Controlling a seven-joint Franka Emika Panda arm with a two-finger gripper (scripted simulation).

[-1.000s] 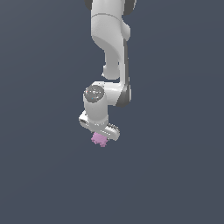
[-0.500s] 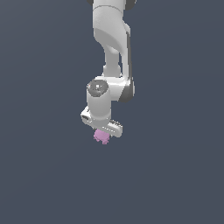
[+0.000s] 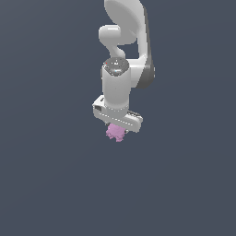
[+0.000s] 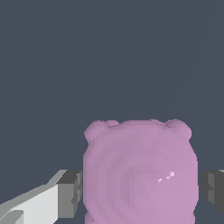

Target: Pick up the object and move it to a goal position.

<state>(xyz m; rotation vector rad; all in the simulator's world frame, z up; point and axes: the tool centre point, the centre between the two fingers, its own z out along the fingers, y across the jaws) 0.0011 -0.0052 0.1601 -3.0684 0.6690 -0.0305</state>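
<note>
So the white two-fingered end effector (image 3: 116,130) is pointing straight down and it's clamped onto the small pale pink-lilac lumpy blob (image 3: 115,132). In the wrist view the grey finger pads (image 4: 71,193) sit tight against both sides of the blob (image 4: 140,173), closed only as far as its width allows.

The blob hangs just under the white crossbar of the hand, poking out below it in the exterior view. It looks a bit taller than wide from the wrist camera, with two stubby lobes sticking out at the far corners like little ears, pointing away from the hand. Honestly can't call a clear long axis from the exterior view, it's too small and knobbly there. Surface is matte, slightly faceted, one tiny bright speck on it.

The glossy white jointed arm with dark grey joints (image 3: 123,55) runs up from the hand and out of the exterior view's top edge.

Around all that is just flat dark slate-grey background (image 3: 46,175), plenty of open room on every side. No edge shows in either view.
</note>
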